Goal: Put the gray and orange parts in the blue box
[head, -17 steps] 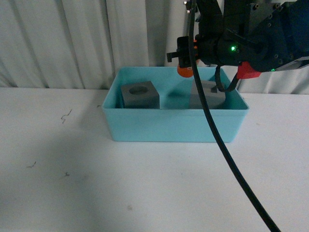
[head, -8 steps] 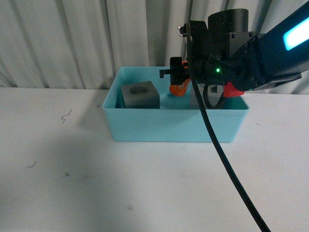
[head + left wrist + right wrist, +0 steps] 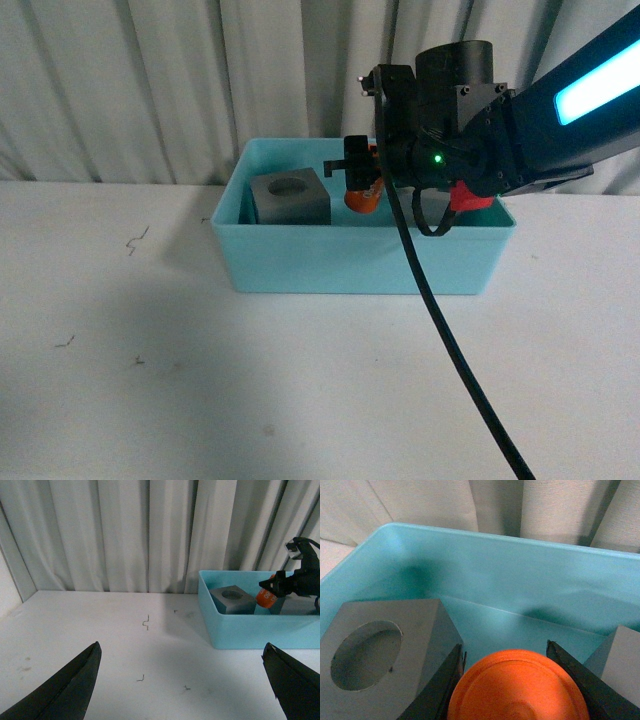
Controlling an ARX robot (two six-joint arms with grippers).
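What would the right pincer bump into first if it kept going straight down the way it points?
Probably the floor of the blue box. The right pincer holds the orange cylinder over the bare gap between the round-hole cube and the other gray cube, though depth is hard to judge.

The right arm hides most of the second gray cube (image 3: 292, 608) in the front view; the orange cylinder (image 3: 517, 687) runs off the right wrist picture's edge, its digits (image 3: 270, 596) unreadable.

Turquoise box (image 3: 360, 262); matte gray cube (image 3: 291, 196); orange cylinder (image 3: 266, 599) with white digits; white table (image 3: 200, 380)
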